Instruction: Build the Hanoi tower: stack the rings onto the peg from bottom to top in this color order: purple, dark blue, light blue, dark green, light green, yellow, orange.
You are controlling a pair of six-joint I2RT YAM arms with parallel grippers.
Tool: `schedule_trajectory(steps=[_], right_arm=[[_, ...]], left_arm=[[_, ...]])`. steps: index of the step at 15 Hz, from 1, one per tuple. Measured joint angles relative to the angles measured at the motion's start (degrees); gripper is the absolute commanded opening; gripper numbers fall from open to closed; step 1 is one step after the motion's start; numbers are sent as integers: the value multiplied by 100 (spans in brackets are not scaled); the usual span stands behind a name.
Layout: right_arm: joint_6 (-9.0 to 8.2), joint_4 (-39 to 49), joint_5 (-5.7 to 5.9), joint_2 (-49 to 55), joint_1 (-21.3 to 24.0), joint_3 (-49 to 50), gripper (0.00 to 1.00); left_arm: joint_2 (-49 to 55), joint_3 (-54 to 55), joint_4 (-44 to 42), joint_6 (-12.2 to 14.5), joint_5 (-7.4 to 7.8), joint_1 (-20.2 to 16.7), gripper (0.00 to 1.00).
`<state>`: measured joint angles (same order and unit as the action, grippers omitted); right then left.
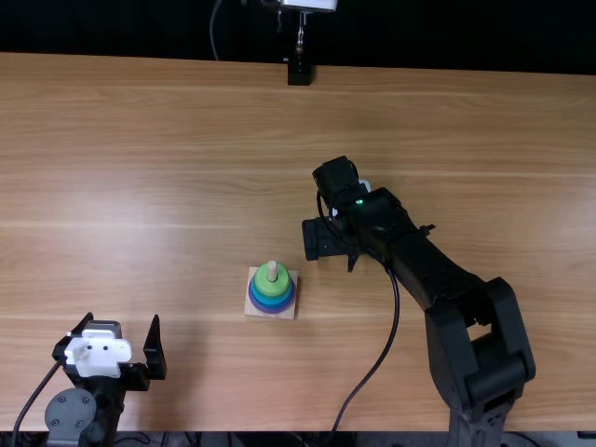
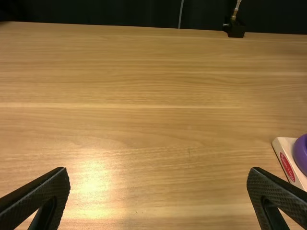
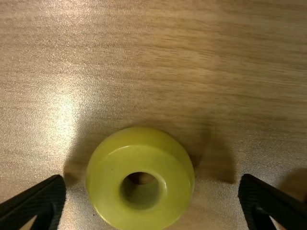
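Observation:
In the top view the wooden base (image 1: 254, 308) stands at the table's middle, its peg (image 1: 272, 267) carrying purple, blue and green rings (image 1: 271, 282), with light green uppermost. My right gripper (image 1: 332, 258) is just right of and beyond the base. In the right wrist view, my right gripper (image 3: 153, 189) stands open around the yellow ring (image 3: 112, 179), which lies flat on the table between its fingers, hole up. My left gripper (image 1: 121, 328) is near the table's front left. In the left wrist view, my left gripper (image 2: 158, 184) is open and empty; the base (image 2: 284, 143) and purple ring (image 2: 301, 154) are at the edge.
The wooden table (image 1: 140, 186) extends around both arms. A small black stand (image 1: 299, 73) is at its far edge. The right arm's links and a loose black cable cross the table to the right of the base.

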<state>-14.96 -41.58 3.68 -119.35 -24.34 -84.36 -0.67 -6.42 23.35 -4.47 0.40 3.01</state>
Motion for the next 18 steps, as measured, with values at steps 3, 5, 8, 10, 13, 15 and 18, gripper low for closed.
schedule_trajectory(steps=[3,5,8,10,13,15,18], right_arm=[[2,4,-4,0,0,0,0],[7,7,-4,0,0,0,0],[15,114,-4,0,0,-2,0],[39,111,-2,0,0,0,0],[260,72,-4,46,-44,0,0],[472,11,-4,439,-129,-17,0],[870,-562,-4,918,-195,-350,0]], left_arm=[[0,0,0,0,-2,0,100],[-2,0,0,2,2,0,100],[0,0,0,0,-4,0,100],[0,0,0,0,-2,0,100],[-2,0,0,0,-2,0,100],[0,0,2,0,-4,0,100],[0,0,0,2,0,2,100]])
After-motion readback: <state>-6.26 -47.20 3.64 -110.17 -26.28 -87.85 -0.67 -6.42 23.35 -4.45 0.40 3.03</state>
